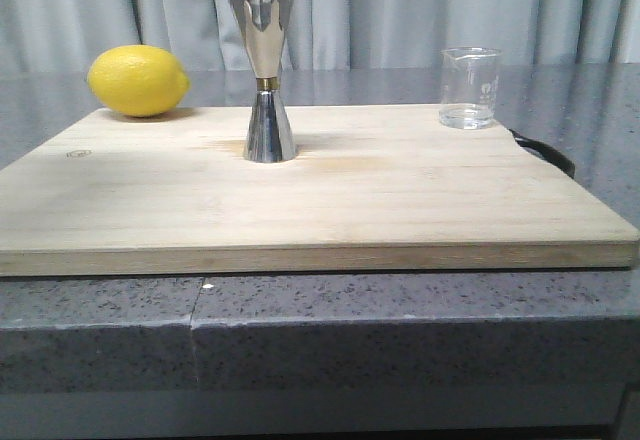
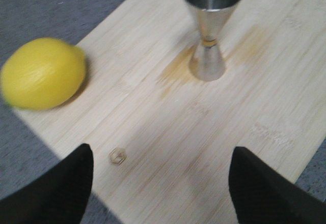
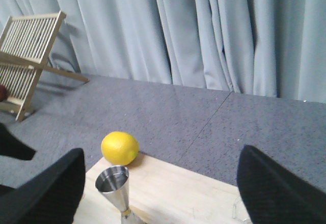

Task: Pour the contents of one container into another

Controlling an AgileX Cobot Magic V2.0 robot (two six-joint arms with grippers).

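Only a blurred bit of one hand shows in the front view, so there I only read the layout, taking the jigger as my landmark: it stands upright on the cutting board that lies on the bench, its long axis vertical and its upper cup open to the top. The beaker I must pour from stands upright well to the right of the jigger, at the board's far right corner, with a little clear liquid in its bottom; the lemon sits well to the jigger's left at the far left corner. I judge my right arm the nearer one for the beaker. In the left wrist view, my left hand is spread wide with nothing between its dark fingers and touches nothing; the jigger stands ahead of it, the lemon off to one side, and the beaker is out of sight. In the right wrist view, my right hand is likewise spread wide and empty, held high above the board; the jigger and lemon lie below, and only a faint glassy edge beside the far finger may be the beaker, which I cannot tell for sure.
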